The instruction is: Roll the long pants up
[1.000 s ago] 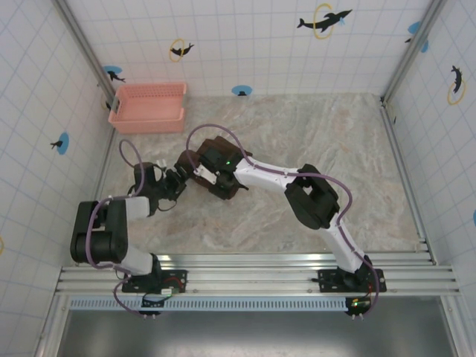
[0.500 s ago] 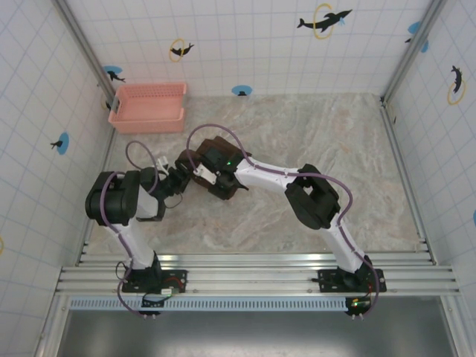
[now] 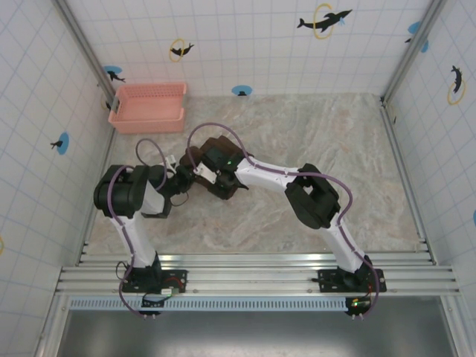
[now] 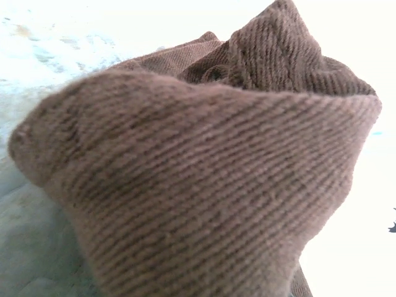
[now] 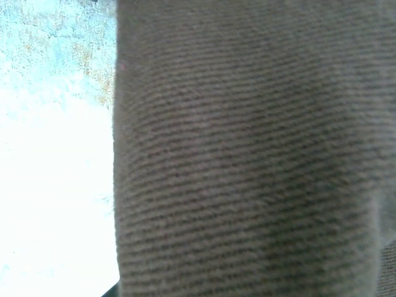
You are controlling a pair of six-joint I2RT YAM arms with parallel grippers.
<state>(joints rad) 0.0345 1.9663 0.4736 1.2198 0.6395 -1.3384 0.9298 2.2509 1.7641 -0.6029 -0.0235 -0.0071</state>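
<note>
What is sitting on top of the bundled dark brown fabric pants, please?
The right arm's black-and-white wrist lies over the dark brown pants; the fabric beneath it is hidden.

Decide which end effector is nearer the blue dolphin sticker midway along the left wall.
Left. The left end effector is at the pants' left end, on the sticker's side; the right end effector is on the pants, farther right.
</note>
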